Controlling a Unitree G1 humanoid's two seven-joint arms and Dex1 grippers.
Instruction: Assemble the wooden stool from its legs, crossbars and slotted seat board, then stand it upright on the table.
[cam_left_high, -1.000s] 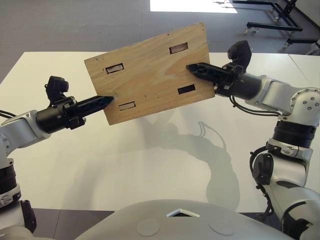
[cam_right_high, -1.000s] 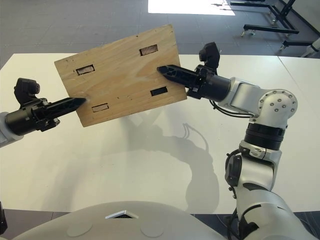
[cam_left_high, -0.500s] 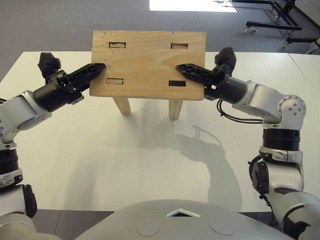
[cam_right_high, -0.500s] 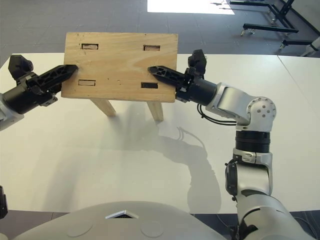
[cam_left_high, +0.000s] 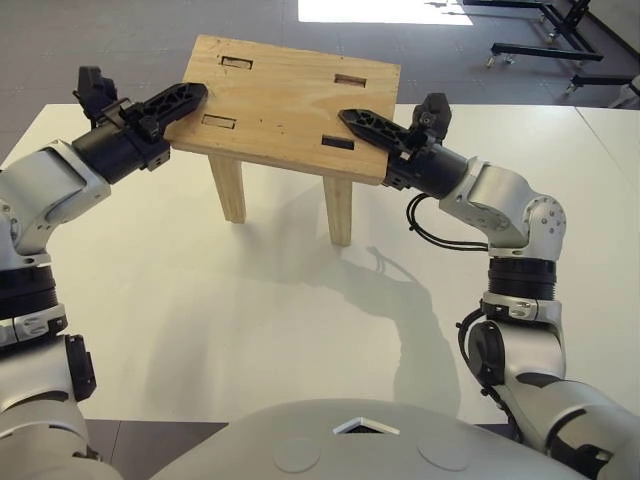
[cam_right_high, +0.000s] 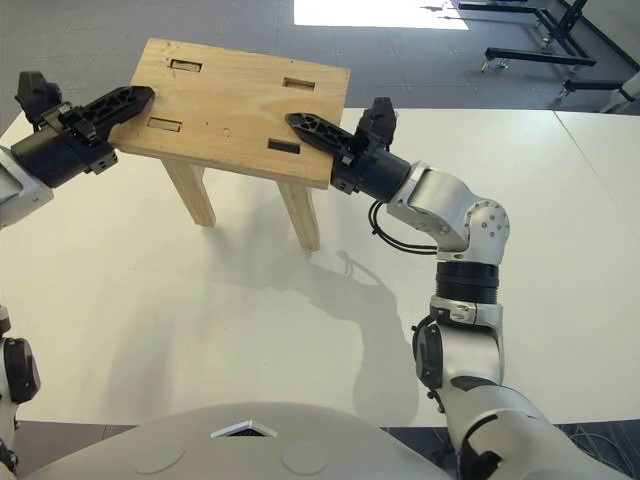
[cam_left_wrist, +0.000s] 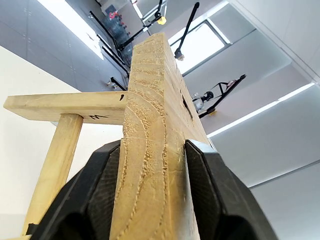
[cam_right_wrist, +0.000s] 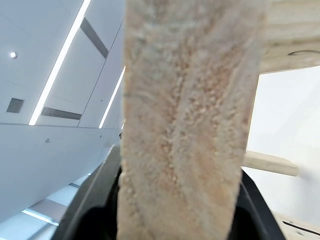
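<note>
Stool (cam_left_high: 282, 140) on 2 legs you can see, with its seat board (cam_left_high: 290, 95) on top, over the far part of the white bench (cam_left_high: 200, 330). The seat board is made of pale wood and has 4 small slots cut in it, such as the one near the front right (cam_left_high: 338, 142). The board is not quite flat: its near right corner sits lower than its far left corner. One leg (cam_left_high: 230, 188) hangs under the left side and the other leg (cam_left_high: 340, 210) under the right side. Both go down toward the bench top, but I cannot tell if their feet press on it.

The left arm (cam_left_high: 60, 185) comes in from the left. The left jaws are closed tight on the left edge of the seat board. In the left wrist view, black fingers (cam_left_wrist: 102, 192) hug both sides of the thick board edge (cam_left_wrist: 150, 165). A wooden piece (cam_left_wrist: 65, 107) sticks out from the board's under side there, and a thinner stick (cam_left_wrist: 50, 170) meets it.

The right arm (cam_left_high: 495, 200) comes in from the right. The right jaws are closed tight on the right edge of the seat board, near its front corner. In the right wrist view, the rough board edge (cam_right_wrist: 185, 125) sits between the black fingers (cam_right_wrist: 97, 202).
</note>
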